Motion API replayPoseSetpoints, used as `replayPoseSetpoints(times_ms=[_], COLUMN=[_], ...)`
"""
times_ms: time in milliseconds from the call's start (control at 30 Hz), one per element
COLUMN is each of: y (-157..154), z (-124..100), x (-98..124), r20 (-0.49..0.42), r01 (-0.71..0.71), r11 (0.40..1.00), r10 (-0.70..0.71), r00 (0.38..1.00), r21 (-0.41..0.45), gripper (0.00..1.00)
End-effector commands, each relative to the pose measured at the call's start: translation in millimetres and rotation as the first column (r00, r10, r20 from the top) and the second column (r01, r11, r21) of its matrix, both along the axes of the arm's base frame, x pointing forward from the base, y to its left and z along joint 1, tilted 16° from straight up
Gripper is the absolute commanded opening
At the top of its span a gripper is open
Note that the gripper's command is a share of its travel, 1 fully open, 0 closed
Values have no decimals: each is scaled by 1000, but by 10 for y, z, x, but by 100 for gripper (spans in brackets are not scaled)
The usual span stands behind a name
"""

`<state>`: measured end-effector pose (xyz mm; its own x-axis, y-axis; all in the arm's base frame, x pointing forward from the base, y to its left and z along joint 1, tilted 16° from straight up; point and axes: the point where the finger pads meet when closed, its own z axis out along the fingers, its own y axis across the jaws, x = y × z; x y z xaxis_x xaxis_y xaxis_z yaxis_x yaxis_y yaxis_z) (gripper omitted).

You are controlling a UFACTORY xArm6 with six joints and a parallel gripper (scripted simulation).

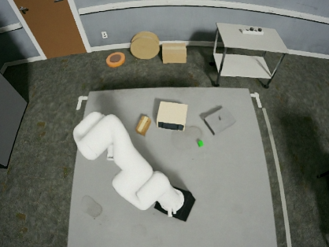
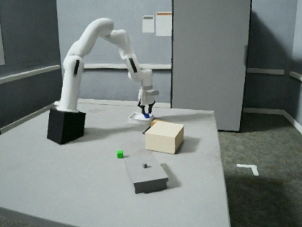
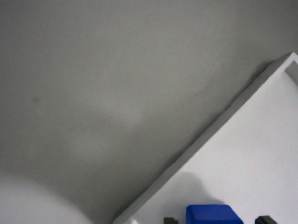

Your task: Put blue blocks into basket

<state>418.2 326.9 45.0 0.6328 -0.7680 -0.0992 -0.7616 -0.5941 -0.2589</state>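
A blue block [image 2: 147,116] [image 3: 212,215] is in the white basket [image 2: 132,118] [image 3: 172,171], inside its rim. My gripper [image 2: 146,114] [image 3: 218,220] is partly open around it, low in the basket, with a gap on each side of the block in the wrist view. The arm hides my gripper in the top view. The light wooden cabinet [image 1: 172,112] [image 2: 163,138] has a dark front facing the robot base; how far its drawer is in is unclear. The grey metal box [image 2: 151,186] has its knobbed lid [image 1: 225,119] [image 2: 147,174] on top.
A green block [image 1: 200,143] [image 2: 120,154] lies on the table near the metal box. A tan object [image 1: 143,125] with a pale strip lies between cabinet and basket, partly hidden in the exterior view. The black robot base [image 1: 189,202] [image 2: 66,126] stands on the table.
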Motion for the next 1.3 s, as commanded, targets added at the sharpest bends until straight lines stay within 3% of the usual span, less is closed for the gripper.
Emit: replayPoseSetpoints(times_ms=[0, 533, 867, 1267], y=[-28, -196, -272, -312], z=[154, 823, 1125, 1284], x=[-11, -111, -156, -179], r20=[3, 3, 3, 3], r01=[0, 0, 0, 0], r11=[1000, 1000, 1000, 1000], r10=[0, 0, 0, 0], r00=[1000, 1000, 1000, 1000], r21=[2, 2, 2, 2], gripper=[46, 46, 46, 46])
